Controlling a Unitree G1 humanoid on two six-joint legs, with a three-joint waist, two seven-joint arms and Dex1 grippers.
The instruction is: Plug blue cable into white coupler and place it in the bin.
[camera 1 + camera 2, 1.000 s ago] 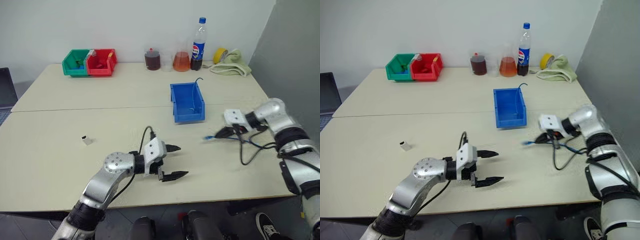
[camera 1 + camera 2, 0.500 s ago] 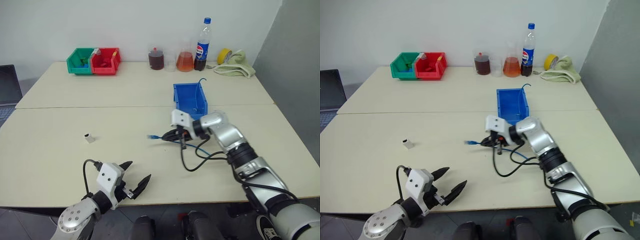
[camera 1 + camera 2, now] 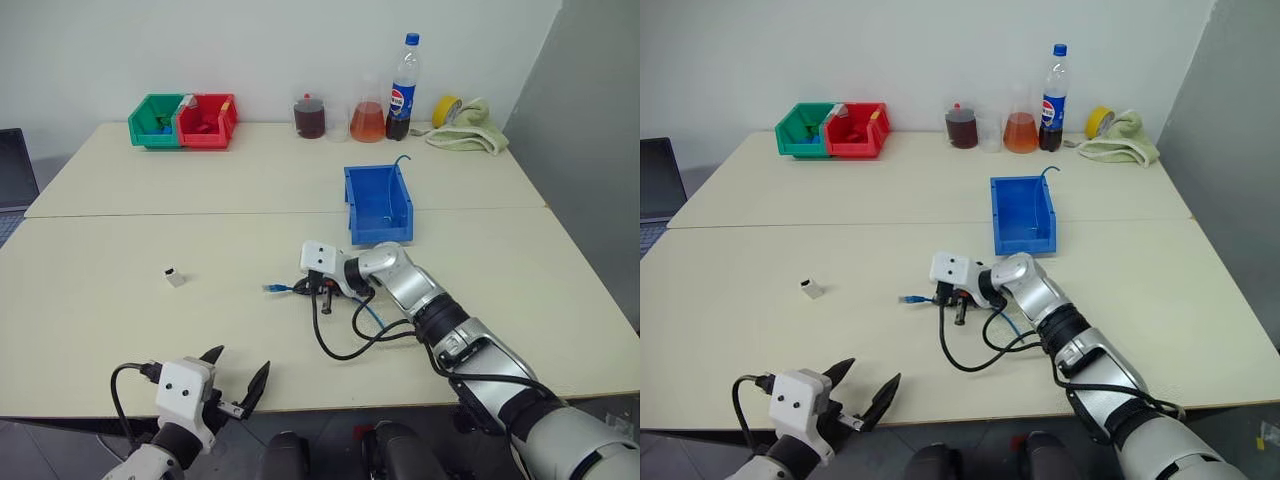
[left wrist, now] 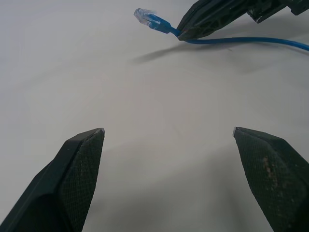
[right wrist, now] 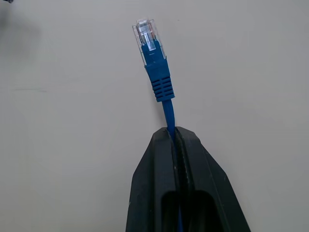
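Pepsi-labelled bottle [image 3: 401, 87] at table's back edge; wording itself unreadable

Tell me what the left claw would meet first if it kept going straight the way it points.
Probably the blue cable's plug end, held out by the shut right claw ahead of it. The open left claw has bare table between; depth is unclear, so it might pass underneath.

- A beige table [image 3: 120, 330] carried everything, a seam running across its middle.
- The coupler [image 3: 175, 277] sat alone on the near half.
- The blue bin [image 3: 377, 204] stood near the centre.
- Green bin [image 3: 152, 121], red bin [image 3: 205, 121], jar [image 3: 308, 117], flask [image 3: 367, 122], bottle [image 3: 401, 88], tape [image 3: 443, 110] and cloth [image 3: 468, 130] lined the far edge.
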